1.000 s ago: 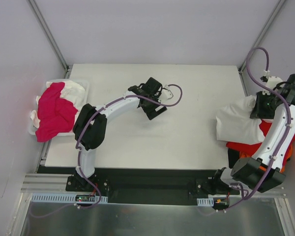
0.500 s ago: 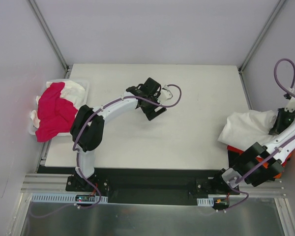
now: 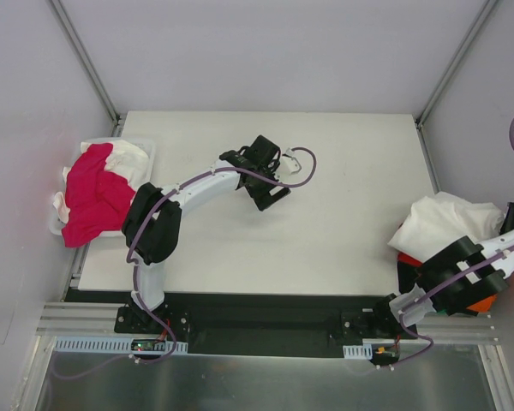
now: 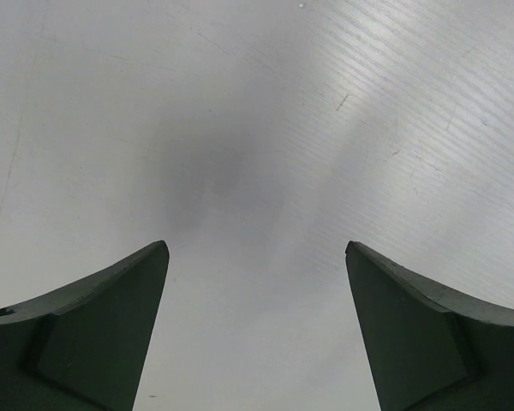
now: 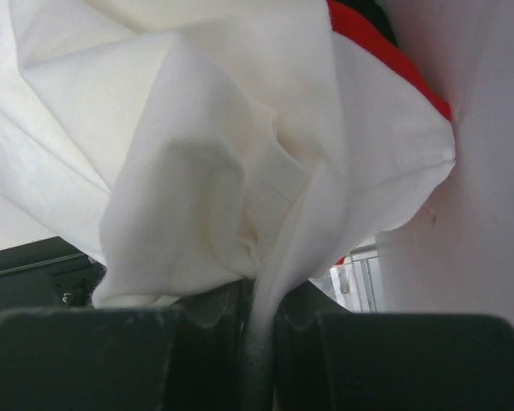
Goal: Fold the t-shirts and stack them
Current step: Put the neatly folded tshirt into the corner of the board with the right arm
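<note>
My right gripper is shut on a white t-shirt, pinching a fold of it. In the top view that white t-shirt hangs bunched at the table's right edge, over a red t-shirt and an orange one. The right gripper itself is at the frame's right edge, mostly out of the top view. My left gripper is open and empty above the bare tabletop near the middle. A magenta-pink t-shirt lies over white cloth in a bin at the left.
A white bin stands at the table's left edge. Grey walls with metal corner posts close in the back and sides. A black rail runs along the near edge by the arm bases.
My right arm has swung to the right and toward the near edge, dragging the white t-shirt off the table's right side. The left arm has barely moved.
</note>
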Robot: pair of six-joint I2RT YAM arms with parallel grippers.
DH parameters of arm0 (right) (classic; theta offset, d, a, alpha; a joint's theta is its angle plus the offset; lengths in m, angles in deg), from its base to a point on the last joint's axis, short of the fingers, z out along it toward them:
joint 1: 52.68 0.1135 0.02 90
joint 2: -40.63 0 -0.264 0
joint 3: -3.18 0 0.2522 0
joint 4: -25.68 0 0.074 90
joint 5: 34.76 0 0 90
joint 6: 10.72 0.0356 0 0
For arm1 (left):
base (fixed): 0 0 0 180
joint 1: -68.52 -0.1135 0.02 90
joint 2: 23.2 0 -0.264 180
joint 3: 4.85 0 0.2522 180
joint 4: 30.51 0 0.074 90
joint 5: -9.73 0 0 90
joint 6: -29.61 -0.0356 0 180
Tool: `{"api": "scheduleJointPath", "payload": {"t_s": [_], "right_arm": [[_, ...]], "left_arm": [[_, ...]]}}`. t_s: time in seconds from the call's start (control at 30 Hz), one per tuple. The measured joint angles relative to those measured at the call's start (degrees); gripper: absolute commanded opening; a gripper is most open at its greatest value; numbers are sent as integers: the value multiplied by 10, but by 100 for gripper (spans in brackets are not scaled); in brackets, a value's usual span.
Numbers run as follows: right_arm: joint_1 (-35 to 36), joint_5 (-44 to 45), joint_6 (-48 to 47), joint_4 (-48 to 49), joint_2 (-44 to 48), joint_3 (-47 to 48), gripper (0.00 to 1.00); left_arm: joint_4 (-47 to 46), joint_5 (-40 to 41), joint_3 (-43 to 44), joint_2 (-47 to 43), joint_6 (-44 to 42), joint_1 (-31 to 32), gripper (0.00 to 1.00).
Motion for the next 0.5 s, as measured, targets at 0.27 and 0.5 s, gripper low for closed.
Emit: {"api": "scheduleJointPath", "payload": {"t_s": [0.27, 0.5], "right_arm": [[-8, 30, -11, -24, -20, 99, 1], [-10, 55, -20, -10, -31, 103, 1]], "left_arm": [[0, -2, 0, 0, 0, 0, 85], [0, -2, 0, 0, 0, 0, 85]]}}
